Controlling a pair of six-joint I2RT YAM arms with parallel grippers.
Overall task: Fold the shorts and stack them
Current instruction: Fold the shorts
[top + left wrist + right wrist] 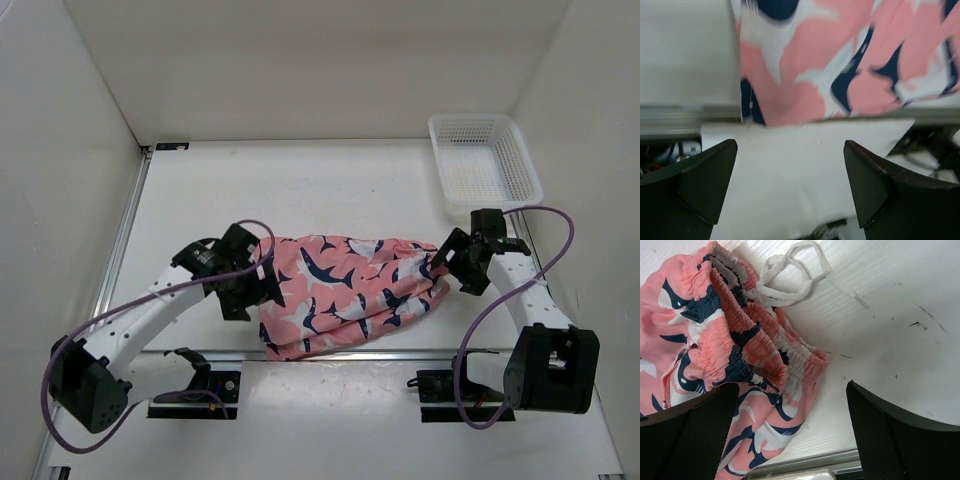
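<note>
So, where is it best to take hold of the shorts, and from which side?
On the shorts, grip the gathered waistband at the right end, coming from the right with the open right gripper. Its elastic layers lie bunched and thick there, facing that gripper; the loose drawstring would likely slip.

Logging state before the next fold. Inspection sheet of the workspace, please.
Surface: white table, dark scuffs near the right arm.
Job's things: shark-print shorts bunched lengthwise at the near edge; waistband toward the right arm, drawstring loose on the table.
Clutter: white mesh basket, far right corner.
Grippers: left gripper open at the hem end; right gripper open over the waistband; both empty.
Cables: purple cable looping along each arm.
Surroundings: white walls on three sides.
</note>
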